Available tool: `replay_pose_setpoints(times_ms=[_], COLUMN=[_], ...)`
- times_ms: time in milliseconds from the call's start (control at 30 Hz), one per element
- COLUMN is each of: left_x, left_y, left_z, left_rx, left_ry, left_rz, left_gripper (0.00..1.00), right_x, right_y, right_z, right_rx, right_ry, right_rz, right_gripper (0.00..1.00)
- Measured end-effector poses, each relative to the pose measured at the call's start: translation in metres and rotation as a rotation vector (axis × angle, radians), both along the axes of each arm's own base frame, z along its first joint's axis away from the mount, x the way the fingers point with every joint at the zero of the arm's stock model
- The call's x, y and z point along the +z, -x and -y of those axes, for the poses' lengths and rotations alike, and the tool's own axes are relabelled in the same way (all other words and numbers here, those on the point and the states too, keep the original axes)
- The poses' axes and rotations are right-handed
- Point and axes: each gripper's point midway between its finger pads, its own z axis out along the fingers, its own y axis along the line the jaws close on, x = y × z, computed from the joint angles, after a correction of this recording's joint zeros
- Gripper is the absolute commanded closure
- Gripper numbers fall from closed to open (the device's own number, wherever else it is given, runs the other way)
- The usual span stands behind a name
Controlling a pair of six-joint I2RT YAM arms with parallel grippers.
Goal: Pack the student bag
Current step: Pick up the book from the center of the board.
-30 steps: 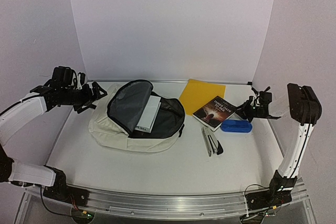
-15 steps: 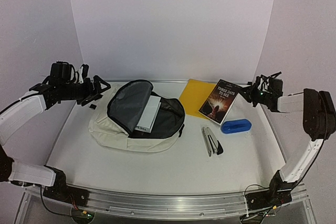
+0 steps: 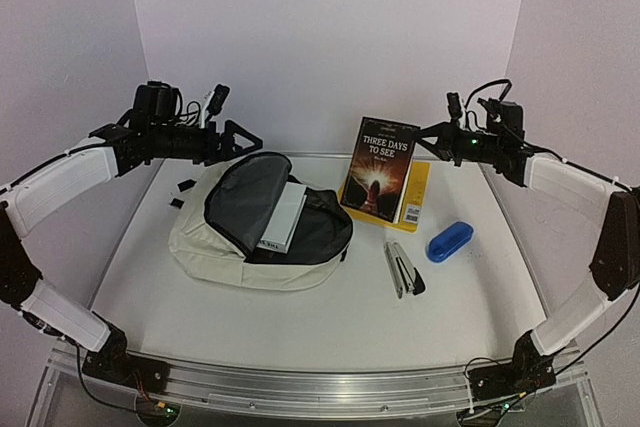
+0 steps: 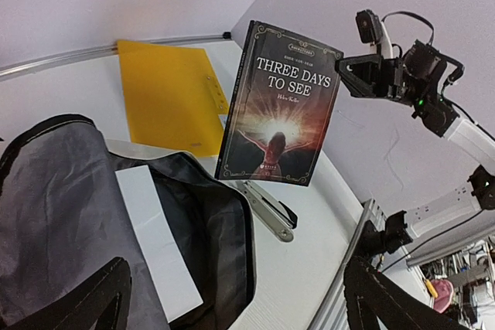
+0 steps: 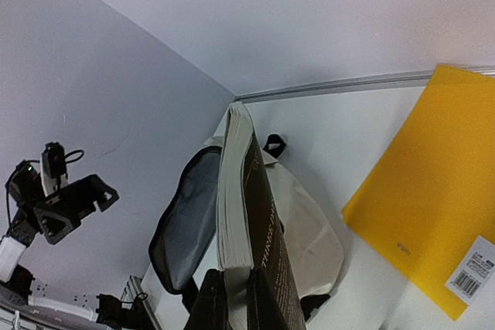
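Table (image 3: 330,322): smooth white top with a metal rail along the near edge, where both arm bases are bolted.
Stapler (image 3: 403,269): long and narrow, silver metal with a black end, lying flat right of the bag.
Blue case (image 3: 448,240): rounded oblong with a smooth blue shell, lying apart from the stapler on its right. I cannot tell what is in it.
Bag (image 3: 210,247): large, soft, cream fabric with black zips and straps, lying flat on the left half of the table. Its mouth is open and the dark grey lining is showing.
White book (image 3: 283,215): a flat rectangle slanting out of the bag's opening, its lower end sunk in the lining. The lettering on its edge is too small to read.
Yellow folder (image 4: 166,94): thin, stiff and matte, flat near the back wall. From above it is mostly hidden behind the raised book. A white barcode label sits at one corner.
Dark book (image 3: 380,169): glossy paperback titled "Three Days to See", hanging upright in the air above the folder with its cover facing the front.
Right gripper (image 5: 232,299): clamped tight on the dark book's edge, with a black finger on each side of the pages.
Left gripper (image 3: 238,134): spread wide and holding nothing, up in the air over the back of the bag.
Walls: plain pale panels. The wrist views cut off both arms.
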Motion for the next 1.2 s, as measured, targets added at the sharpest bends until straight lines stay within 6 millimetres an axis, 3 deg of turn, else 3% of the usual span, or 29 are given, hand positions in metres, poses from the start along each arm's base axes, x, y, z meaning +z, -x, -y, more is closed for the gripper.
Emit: replay_pose_setpoints(times_ms=[133, 333, 533, 867, 933, 1000, 1167, 1200], left_x=[-0.015, -0.040, -0.032, -0.021, -0.016, -0.011, 0.006, 0.007], left_y=[0.004, 0.023, 0.022, 0.019, 0.021, 0.024, 0.035, 0.037], left_z=[0.021, 0.064, 0.092, 0.107, 0.110, 0.111, 0.115, 0.116], left_rx=[-0.092, -0.230, -0.300, -0.350, -0.377, -0.400, -0.474, -0.486], left_ry=[-0.001, 0.007, 0.085, 0.167, 0.196, 0.225, 0.287, 0.293], left_rz=[-0.039, -0.097, -0.085, -0.080, -0.081, -0.075, -0.057, -0.057], left_gripper=[0.03, 0.01, 0.00, 0.01, 0.06, 0.20, 0.41, 0.50], right_x=[0.019, 0.029, 0.038, 0.068, 0.072, 0.074, 0.079, 0.080], right_y=[0.028, 0.050, 0.067, 0.095, 0.101, 0.103, 0.108, 0.108], right_z=[-0.020, -0.042, -0.063, -0.094, -0.100, -0.102, -0.109, -0.109], right_rx=[0.087, 0.173, 0.248, 0.381, 0.406, 0.415, 0.432, 0.433], right_ry=[-0.002, -0.017, -0.041, -0.148, -0.161, -0.167, -0.185, -0.188], right_rz=[0.023, 0.021, 0.019, 0.052, 0.058, 0.060, 0.071, 0.070], right_gripper=[1.00, 1.00, 1.00, 1.00, 1.00, 1.00, 1.00, 1.00])
